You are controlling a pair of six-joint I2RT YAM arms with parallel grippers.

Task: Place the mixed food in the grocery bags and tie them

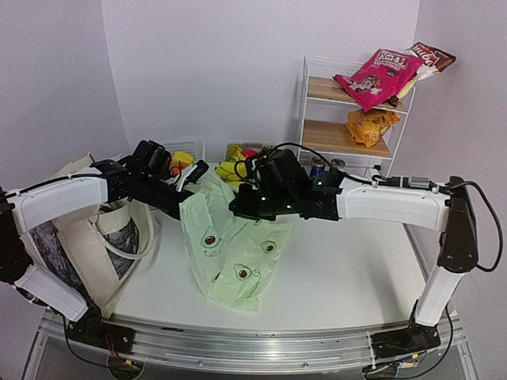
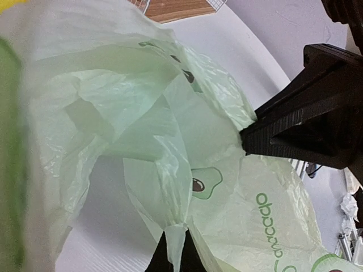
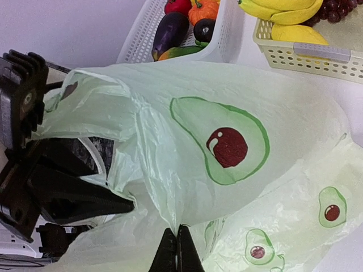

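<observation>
Firmly — left gripper [image 2: 174, 238] and right gripper [image 3: 177, 232] pinch the avocado bag [image 1: 238, 265].

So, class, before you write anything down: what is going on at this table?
Two robot arms are both handling the pale-green avocado bag in the middle of the table. The left fingers and the right fingers are each shut on a pinch of its thin plastic, at separate spots. The cream canvas tote stands to the left. Bananas lie in a basket at the back and snack packets sit on the wire shelf, so the packing is not finished.
</observation>
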